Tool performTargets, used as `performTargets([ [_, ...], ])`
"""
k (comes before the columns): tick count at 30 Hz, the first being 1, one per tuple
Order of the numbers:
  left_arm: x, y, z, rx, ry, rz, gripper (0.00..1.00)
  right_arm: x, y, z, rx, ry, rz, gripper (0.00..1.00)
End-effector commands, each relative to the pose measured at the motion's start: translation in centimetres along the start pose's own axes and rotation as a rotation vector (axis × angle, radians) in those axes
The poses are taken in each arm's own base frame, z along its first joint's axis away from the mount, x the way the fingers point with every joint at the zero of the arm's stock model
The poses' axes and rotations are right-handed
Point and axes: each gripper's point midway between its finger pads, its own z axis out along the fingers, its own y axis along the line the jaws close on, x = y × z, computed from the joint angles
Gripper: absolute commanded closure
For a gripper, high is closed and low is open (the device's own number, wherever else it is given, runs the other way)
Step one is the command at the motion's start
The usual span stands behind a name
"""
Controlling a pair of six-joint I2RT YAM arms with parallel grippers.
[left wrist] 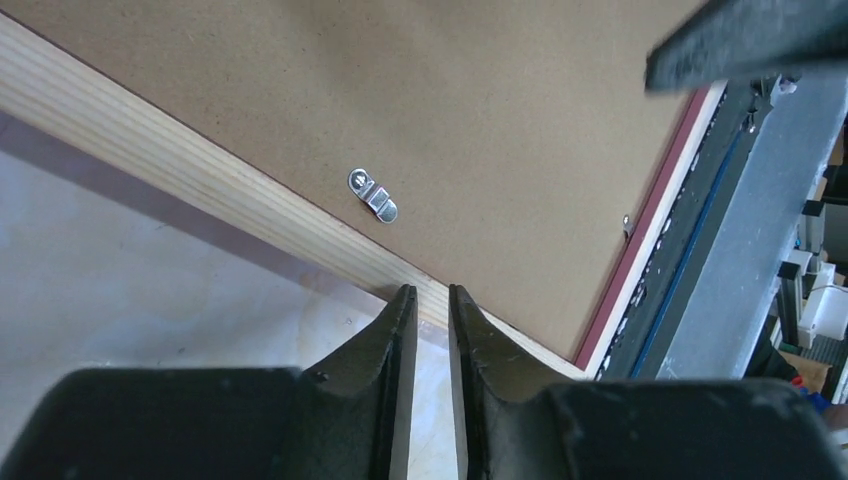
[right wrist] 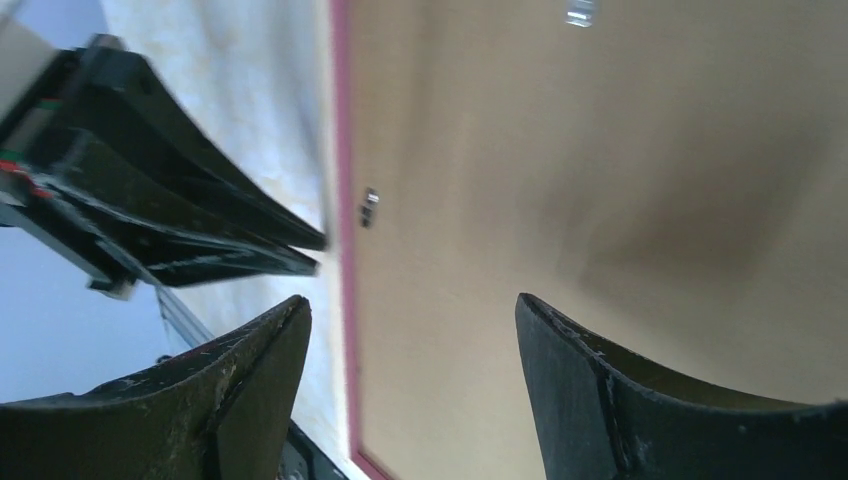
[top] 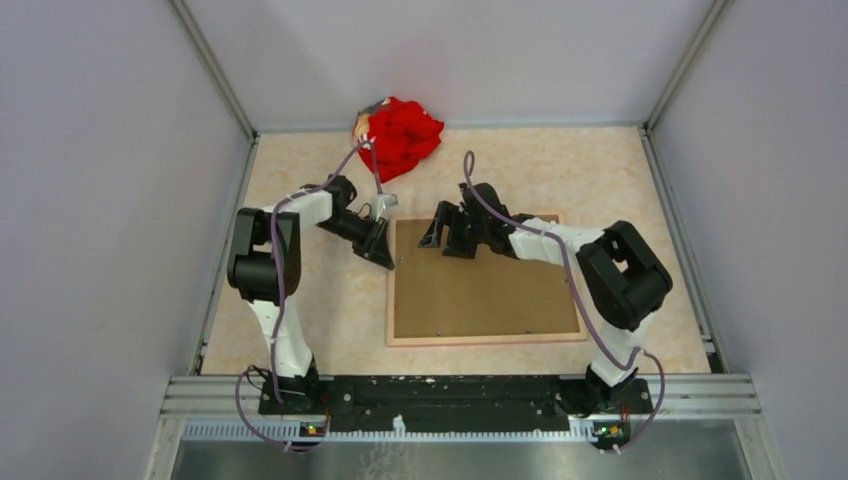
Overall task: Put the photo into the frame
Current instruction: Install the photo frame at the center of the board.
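Note:
The frame [top: 390, 290] lies face down on the table, its brown hardboard backing [top: 485, 295] up. The photo is not in view. My left gripper [top: 383, 255] is at the frame's left edge, shut and empty; in the left wrist view its tips [left wrist: 432, 290] sit at the light wood rim [left wrist: 200, 170], near a metal turn clip [left wrist: 374, 196]. My right gripper [top: 437, 235] is open and empty over the backing near the far edge. In the right wrist view [right wrist: 410, 305] it is above the backing [right wrist: 600, 200], beside the pink edge [right wrist: 345, 200].
A red cloth bundle [top: 398, 133] lies at the back of the table by the wall. The two grippers are close together at the frame's far-left part; the left gripper shows in the right wrist view [right wrist: 300, 245]. Grey walls close in three sides.

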Motion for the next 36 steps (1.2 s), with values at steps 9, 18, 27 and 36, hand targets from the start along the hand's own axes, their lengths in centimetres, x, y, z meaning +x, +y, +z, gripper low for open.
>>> performTargets([
  [9,-0.8,1.1,-1.5,-0.085,-0.047,0.049,0.59,-0.4,5.8,3.3,-0.169,-0.028,0.025,0.26],
  [18,-0.5,1.7,-1.7,-0.086,-0.066,0.041,0.62,-0.3,5.9,4.1,-0.174,-0.025,0.048,0.28],
  [27,-0.1,1.2,-0.5,-0.013,-0.071,-0.01,0.72,1.1,5.7,5.0,-0.144,-0.005,0.055,0.36],
  [36,0.6,1.7,0.3,-0.01,-0.047,-0.026,0.73,2.3,6.3,6.3,-0.147,0.022,0.044,0.38],
])
